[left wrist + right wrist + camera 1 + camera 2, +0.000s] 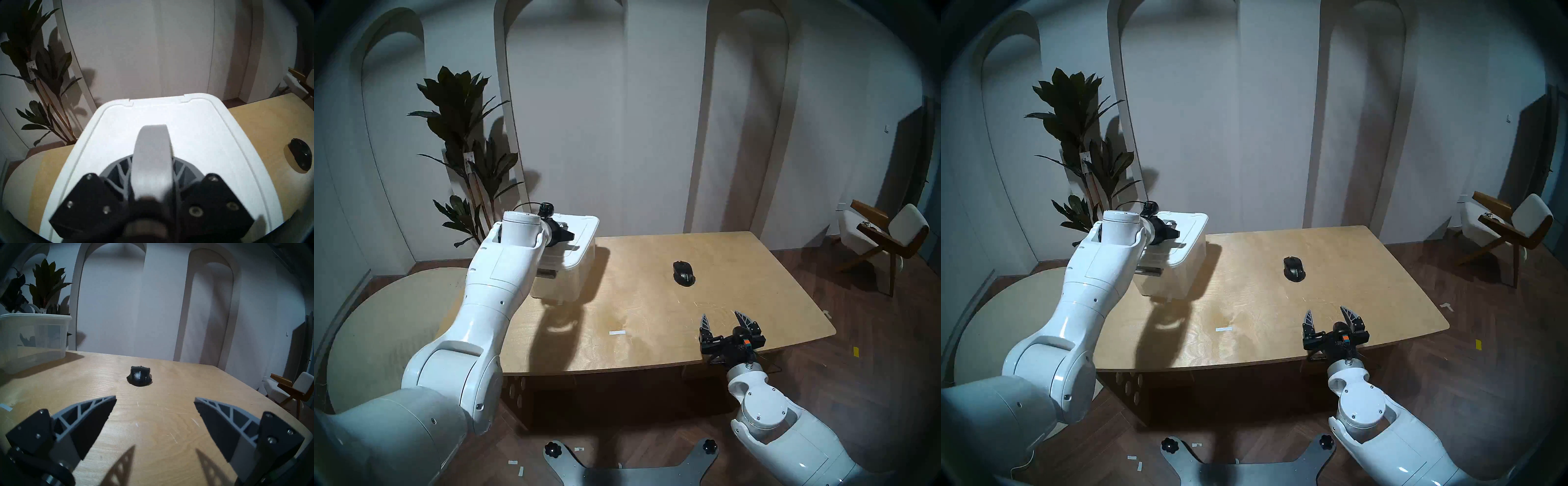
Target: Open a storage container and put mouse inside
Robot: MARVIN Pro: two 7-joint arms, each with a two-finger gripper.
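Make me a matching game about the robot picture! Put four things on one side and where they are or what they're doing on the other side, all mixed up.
Things:
1. mouse
2. left gripper
3. right gripper
4. lid

What it is doing:
A. open, hanging over the near edge of the table with nothing in it
B. white, sitting flat on the clear tub
C. black, lying alone on the bare wood
D. shut on the grey handle

Right pairs: 1-C, 2-D, 3-A, 4-B
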